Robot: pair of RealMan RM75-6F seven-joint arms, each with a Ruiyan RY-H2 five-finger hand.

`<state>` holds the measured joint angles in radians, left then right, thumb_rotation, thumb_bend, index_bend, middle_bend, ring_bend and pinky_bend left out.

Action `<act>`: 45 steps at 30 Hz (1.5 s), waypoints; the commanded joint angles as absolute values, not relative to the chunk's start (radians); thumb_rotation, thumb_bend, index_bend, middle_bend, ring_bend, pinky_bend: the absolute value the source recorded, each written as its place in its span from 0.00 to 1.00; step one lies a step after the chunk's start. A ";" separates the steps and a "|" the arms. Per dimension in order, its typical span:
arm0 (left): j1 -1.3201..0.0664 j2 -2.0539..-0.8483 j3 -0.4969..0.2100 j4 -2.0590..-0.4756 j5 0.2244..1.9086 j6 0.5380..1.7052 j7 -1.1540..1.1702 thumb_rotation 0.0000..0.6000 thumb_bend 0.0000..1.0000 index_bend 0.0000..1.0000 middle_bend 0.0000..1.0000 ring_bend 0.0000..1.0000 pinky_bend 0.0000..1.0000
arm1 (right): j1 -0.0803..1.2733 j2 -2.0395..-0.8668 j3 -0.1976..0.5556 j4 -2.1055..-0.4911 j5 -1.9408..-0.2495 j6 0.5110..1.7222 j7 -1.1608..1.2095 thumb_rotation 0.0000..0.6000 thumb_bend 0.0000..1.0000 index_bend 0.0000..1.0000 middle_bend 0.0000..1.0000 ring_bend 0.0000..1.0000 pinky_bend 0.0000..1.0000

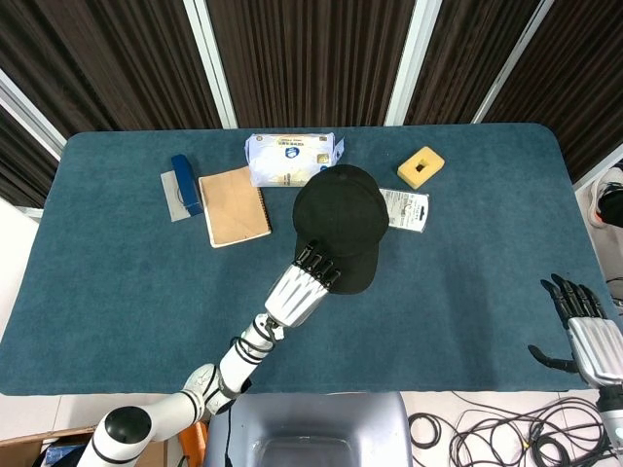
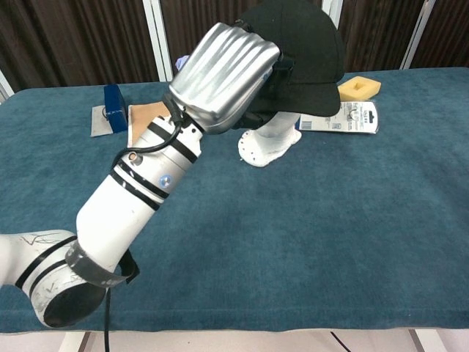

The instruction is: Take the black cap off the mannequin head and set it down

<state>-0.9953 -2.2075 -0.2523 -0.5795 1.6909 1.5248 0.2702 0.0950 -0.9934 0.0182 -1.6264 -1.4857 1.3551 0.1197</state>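
The black cap sits on the white mannequin head near the middle of the table, its brim pointing toward me. My left hand reaches in from below and grips the cap's brim, fingers over the top. In the chest view the black cap hides most of the mannequin's face and looks tilted, its brim lifted a little. Past the table's near right corner, my right hand hangs with fingers spread and holds nothing.
Behind the cap lie a brown notebook, a blue tool on a grey card, a packet of wipes, a yellow foam block and a white labelled packet. Blue cloth covers the table.
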 commanded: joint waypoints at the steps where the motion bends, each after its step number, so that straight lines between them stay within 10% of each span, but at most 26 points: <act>1: -0.999 -2.213 -0.246 -0.562 1.685 1.533 0.260 1.00 0.43 0.67 0.68 0.54 0.36 | 0.095 -0.993 0.018 -1.626 -1.487 1.355 0.121 1.00 0.13 0.00 0.00 0.00 0.01; 45: -1.092 -2.142 -0.298 -0.477 1.613 1.780 0.221 1.00 0.56 0.69 0.75 0.58 0.36 | 0.098 -0.995 0.009 -1.629 -1.494 1.349 0.113 1.00 0.13 0.00 0.00 0.00 0.01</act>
